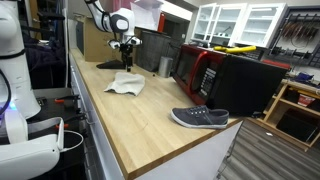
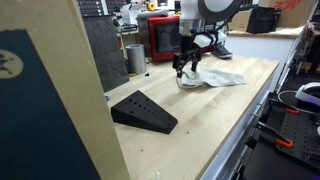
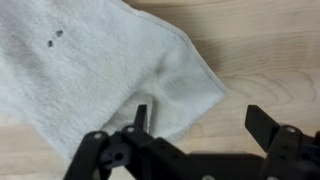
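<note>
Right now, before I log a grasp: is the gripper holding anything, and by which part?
Nothing is held: the gripper hangs with jaws open over a corner of the towel.

- We are looking at a lab workshop, where a long wooden workbench [image 1: 150, 125] is running along the room.
- We are seeing a wall of hanging tools [image 1: 302, 35].
- We are also noticing a red microwave [image 1: 193, 68] and white glass-door cabinets [image 1: 240, 20] forming a kitchenette corner.
</note>
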